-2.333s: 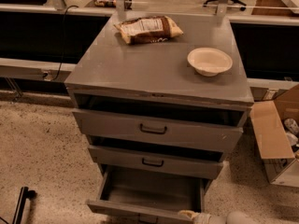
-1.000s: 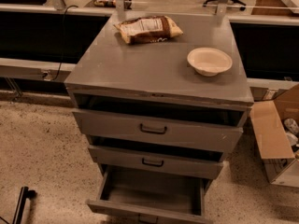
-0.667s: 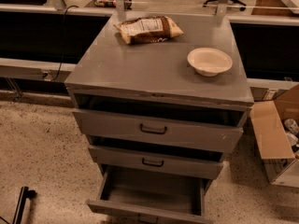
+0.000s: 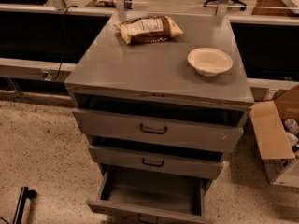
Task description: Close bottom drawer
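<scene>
The grey metal cabinet [image 4: 154, 64] stands in the middle of the camera view. Its bottom drawer [image 4: 149, 194] is pulled far out toward me, and its shallow grey tray looks empty. The drawer's flat front [image 4: 117, 208] runs along the bottom edge of the view, with the handle cut off there. The middle drawer [image 4: 154, 161] and the uppermost drawer [image 4: 154, 130] each stand slightly out, with dark gaps above them. My gripper is not in view.
A snack bag [image 4: 148, 28] and a white bowl [image 4: 210, 61] lie on the cabinet top. An open cardboard box [image 4: 275, 134] stands on the floor at the right. A black bar [image 4: 21, 203] shows at the lower left on the speckled floor [image 4: 42, 153].
A pale gripper part that showed at the bottom edge, by the bottom drawer's front, has left the view. The drawers have not moved.
</scene>
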Controlling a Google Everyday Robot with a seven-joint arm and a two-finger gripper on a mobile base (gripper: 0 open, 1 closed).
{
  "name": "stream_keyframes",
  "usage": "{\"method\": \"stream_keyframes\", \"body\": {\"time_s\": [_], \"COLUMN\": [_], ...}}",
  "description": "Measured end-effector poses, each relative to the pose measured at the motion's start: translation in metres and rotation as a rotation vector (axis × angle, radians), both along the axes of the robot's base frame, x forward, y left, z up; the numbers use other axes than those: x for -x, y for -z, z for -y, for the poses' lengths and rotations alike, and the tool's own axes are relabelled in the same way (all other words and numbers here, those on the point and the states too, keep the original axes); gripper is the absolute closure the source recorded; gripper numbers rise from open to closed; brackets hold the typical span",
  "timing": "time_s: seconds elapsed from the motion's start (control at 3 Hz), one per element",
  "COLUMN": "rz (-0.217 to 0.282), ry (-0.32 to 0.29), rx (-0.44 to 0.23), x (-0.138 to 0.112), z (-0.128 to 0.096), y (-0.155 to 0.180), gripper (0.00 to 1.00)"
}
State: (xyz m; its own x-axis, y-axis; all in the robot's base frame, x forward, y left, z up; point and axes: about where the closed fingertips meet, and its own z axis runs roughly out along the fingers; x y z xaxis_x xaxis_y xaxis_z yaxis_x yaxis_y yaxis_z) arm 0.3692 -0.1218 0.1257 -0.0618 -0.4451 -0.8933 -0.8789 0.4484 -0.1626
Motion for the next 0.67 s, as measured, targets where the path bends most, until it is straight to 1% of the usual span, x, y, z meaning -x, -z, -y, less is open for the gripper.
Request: {"method": "stream_keyframes", "body": {"time_s": [0.33,0.67], "rz": [-0.007,-0.015], "ry": [0.058,0.086], "rx": [-0.017,-0.028], "x": [-0.018,-0.047], "z": [0.001,0.001], "y": [0.019,0.034], "gripper": [1.0,1.0]}}
